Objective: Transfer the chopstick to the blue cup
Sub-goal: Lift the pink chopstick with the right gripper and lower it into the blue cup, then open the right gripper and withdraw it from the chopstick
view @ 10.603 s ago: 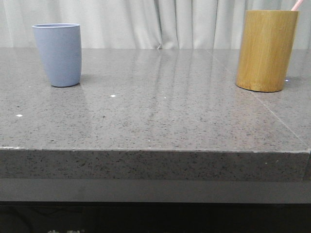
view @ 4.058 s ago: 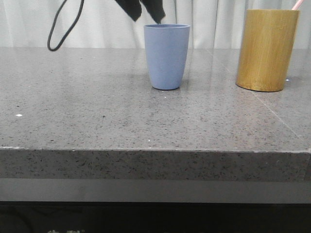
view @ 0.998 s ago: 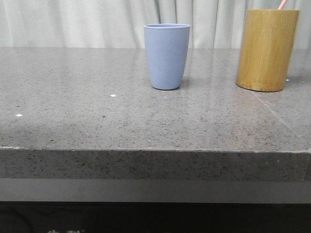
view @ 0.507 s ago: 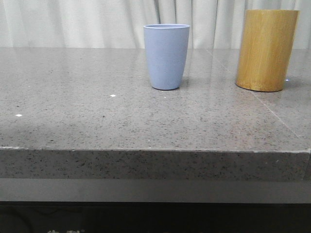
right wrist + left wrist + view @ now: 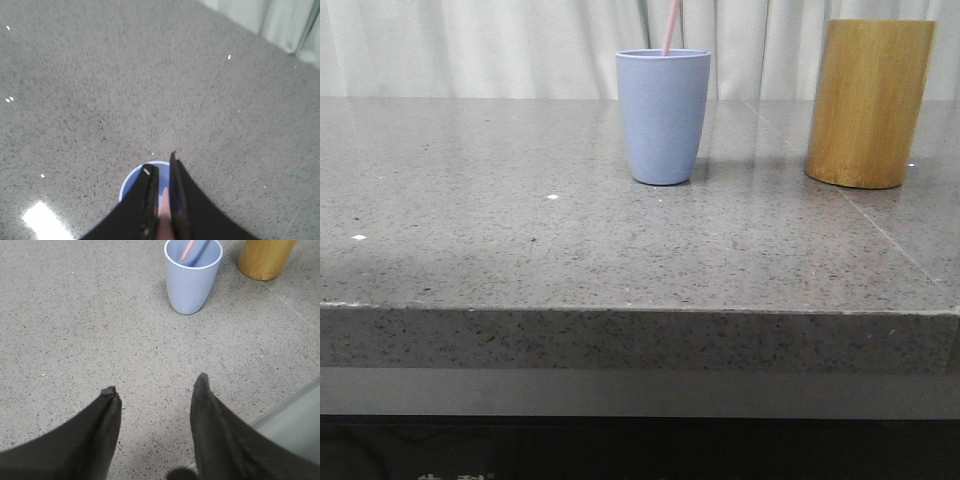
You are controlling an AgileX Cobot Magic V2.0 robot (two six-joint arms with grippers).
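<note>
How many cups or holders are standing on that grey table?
2. The blue cup stands near the table's middle with the chopstick entering it; the bamboo holder stands to its right.

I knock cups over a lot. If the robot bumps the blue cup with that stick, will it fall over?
It might. The blue cup narrows to a small rounded base and looks light, so a sideways push near its rim could tip it. The chopstick looks thin and stiff, held by the right gripper, so it would pass a nudge along.
</note>
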